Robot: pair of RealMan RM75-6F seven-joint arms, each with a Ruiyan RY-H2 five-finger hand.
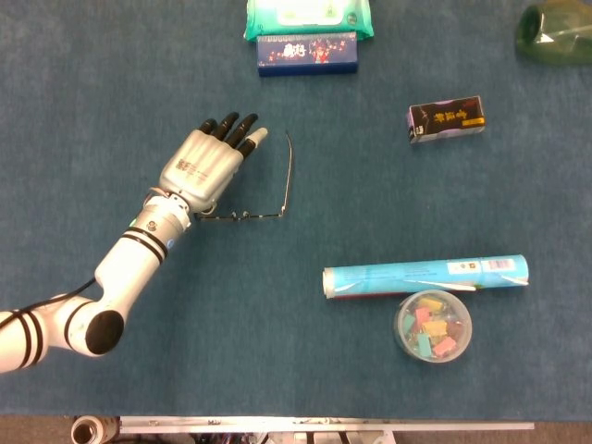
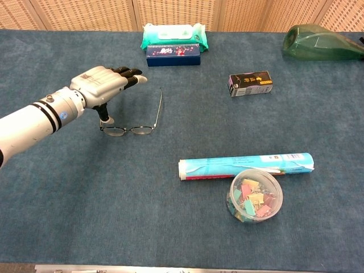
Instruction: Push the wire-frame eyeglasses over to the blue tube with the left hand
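The wire-frame eyeglasses lie unfolded on the blue cloth at centre left, their front bar nearest me and one temple pointing away. My left hand is over their left side and hides the other temple. It holds nothing; its fingers are stretched out, pointing to the far right. In the chest view the left hand has its thumb hanging down next to the left lens of the eyeglasses; whether they touch is unclear. The blue tube lies crosswise to the near right. My right hand shows in neither view.
A clear tub of coloured clips stands against the tube's near side. A black box lies at the far right, a green bottle in the far right corner. A wipes pack and a blue box sit at the far edge.
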